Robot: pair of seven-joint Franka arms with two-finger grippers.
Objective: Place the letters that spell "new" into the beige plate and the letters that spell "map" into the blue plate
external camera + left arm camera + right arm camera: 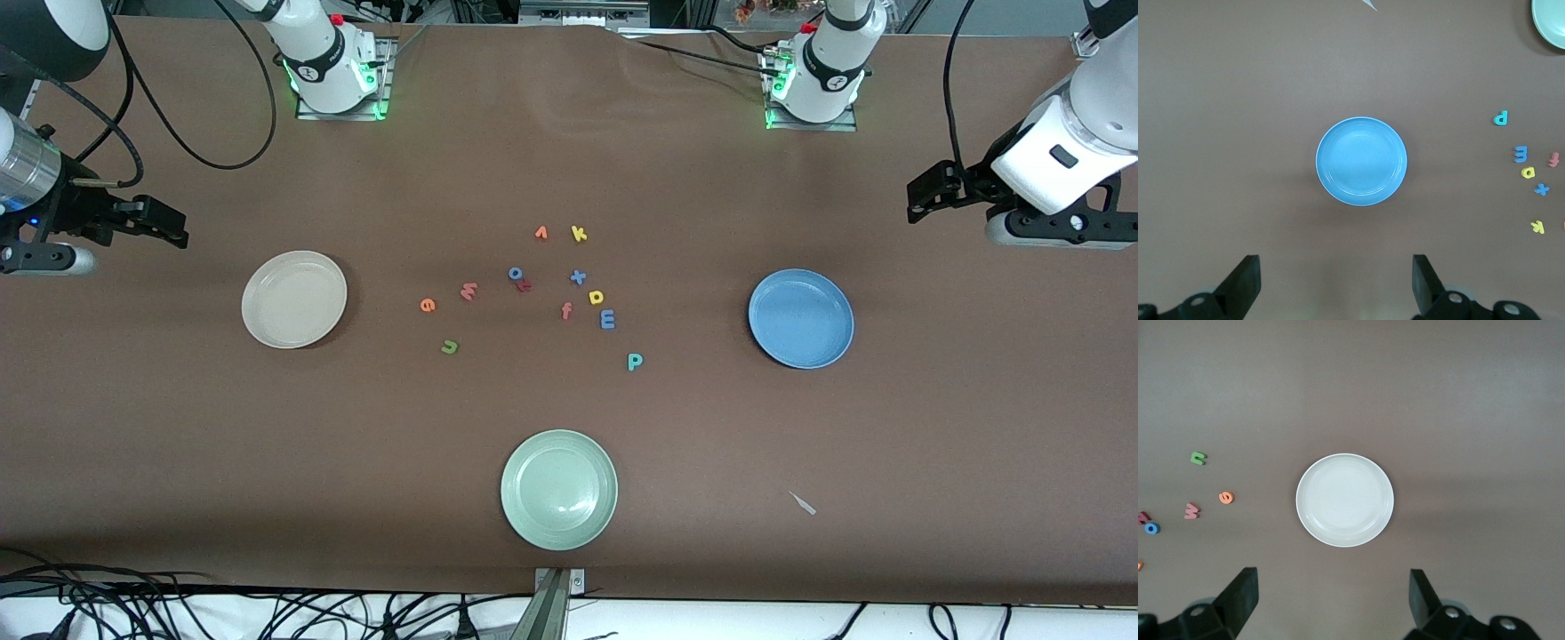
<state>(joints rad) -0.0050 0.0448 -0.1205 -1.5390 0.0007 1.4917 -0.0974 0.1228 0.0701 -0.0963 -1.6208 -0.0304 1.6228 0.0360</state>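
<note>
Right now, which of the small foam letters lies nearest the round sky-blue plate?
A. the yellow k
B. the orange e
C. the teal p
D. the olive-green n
C: the teal p lies closest to the round sky-blue plate, at the edge of the letter cluster toward the left arm's end of the table.

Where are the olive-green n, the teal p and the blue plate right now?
olive-green n (pixel 450 347): front view, middle of the letter.
teal p (pixel 635 361): front view, on the letter's round bowl.
blue plate (pixel 1361 161): left wrist view, bare centre of the dish.
</note>
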